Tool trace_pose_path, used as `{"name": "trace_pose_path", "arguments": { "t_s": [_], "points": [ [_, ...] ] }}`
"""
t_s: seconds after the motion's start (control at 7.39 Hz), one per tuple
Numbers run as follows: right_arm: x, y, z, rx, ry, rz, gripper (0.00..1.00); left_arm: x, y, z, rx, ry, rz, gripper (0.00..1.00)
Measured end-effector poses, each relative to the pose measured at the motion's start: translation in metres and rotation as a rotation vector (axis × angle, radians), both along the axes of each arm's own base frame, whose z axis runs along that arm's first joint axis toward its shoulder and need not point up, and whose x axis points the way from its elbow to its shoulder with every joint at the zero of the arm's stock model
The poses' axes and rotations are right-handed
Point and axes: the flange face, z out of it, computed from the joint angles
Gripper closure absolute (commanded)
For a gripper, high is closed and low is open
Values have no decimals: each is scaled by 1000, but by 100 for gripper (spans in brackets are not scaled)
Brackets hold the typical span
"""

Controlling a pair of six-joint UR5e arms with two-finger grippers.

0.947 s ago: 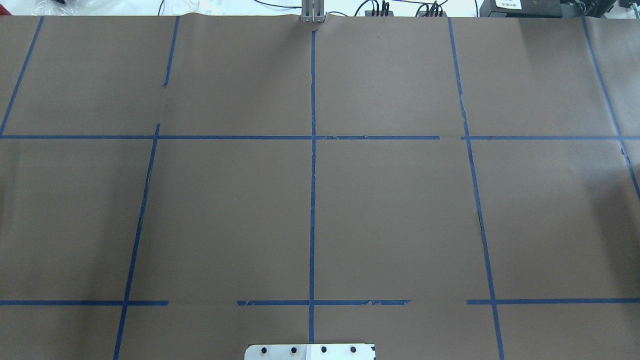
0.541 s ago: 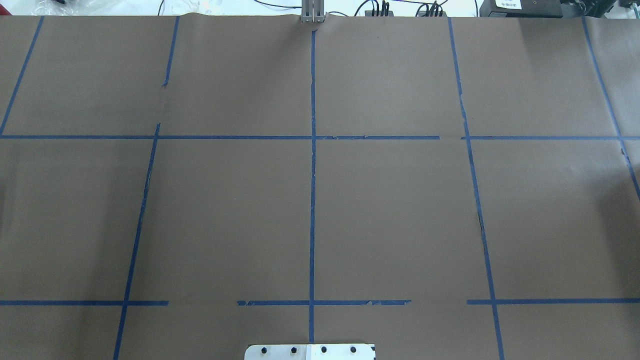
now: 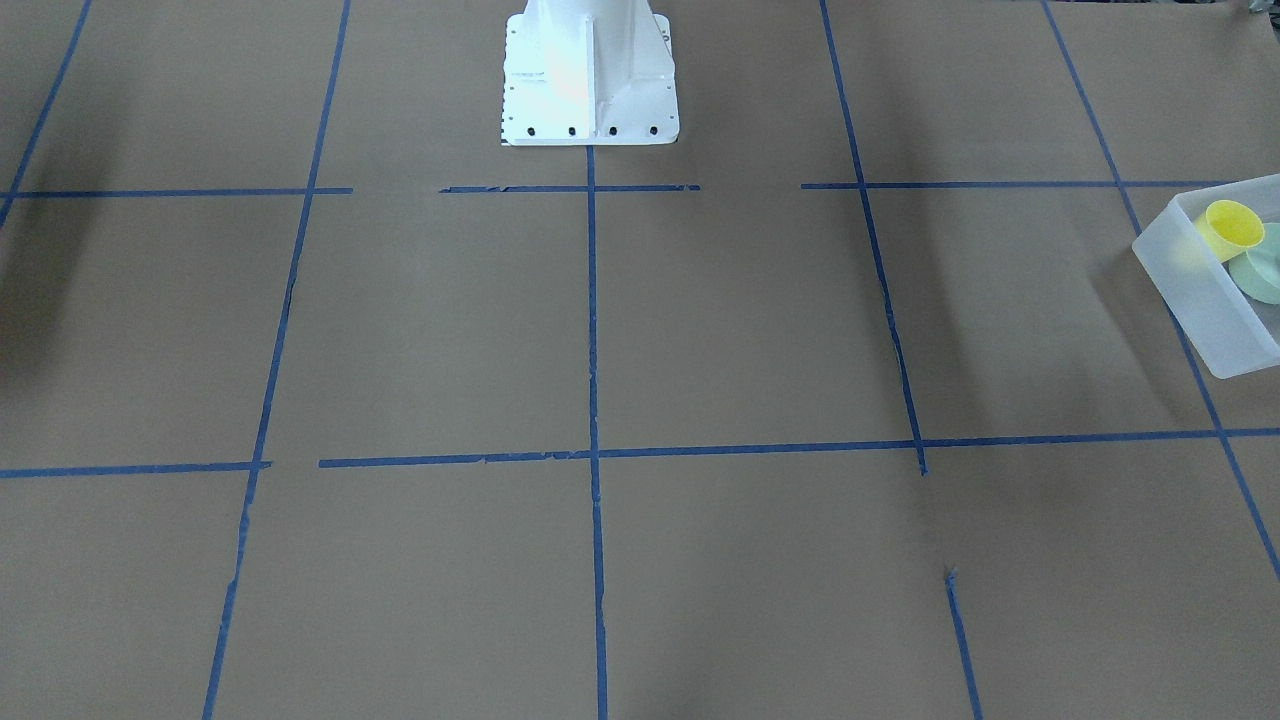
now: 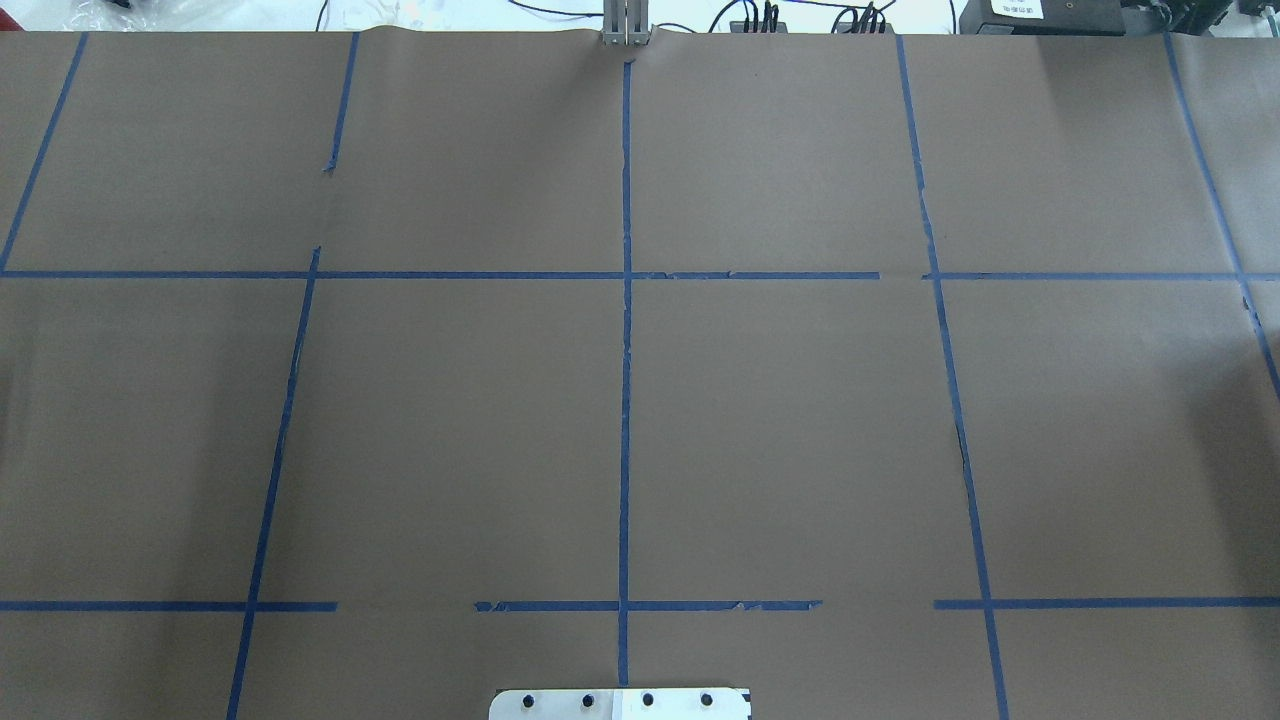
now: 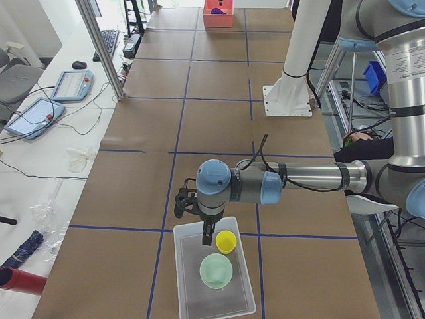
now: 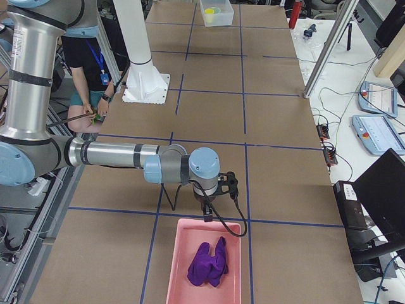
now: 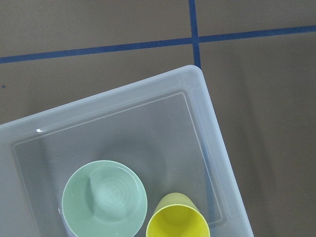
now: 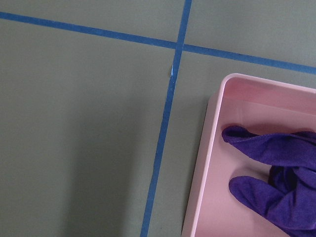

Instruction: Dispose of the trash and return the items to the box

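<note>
frosted translucent plastic box [image 7: 148, 86] at left end of table [image 5: 219, 133], low walls, rounded corners. inside: yellow cup [image 7: 177, 219] just beside mint bowl [image 7: 104, 197], both mouth-up. likely light, stiff, smooth, somewhat slippery; best pinched at rim wall. left gripper [image 5: 206, 231] over box edge, right gripper [image 6: 207, 215] over pink tray [image 6: 177, 253] with soft purple cloth [image 6: 205, 266]. finger opening of either not discernible.

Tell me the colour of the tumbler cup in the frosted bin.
Yellow; the cup shows best in the left wrist-mounted view.
</note>
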Motion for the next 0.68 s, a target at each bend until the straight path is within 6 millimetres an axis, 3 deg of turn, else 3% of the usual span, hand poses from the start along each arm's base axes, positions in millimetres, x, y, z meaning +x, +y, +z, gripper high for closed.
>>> {"name": "trace_pose_path", "arguments": {
  "t_s": [0.68],
  "points": [
    [0,10,12,-21,4,-9,0,0,1,2,-3,2,-1,0]
  ]
}}
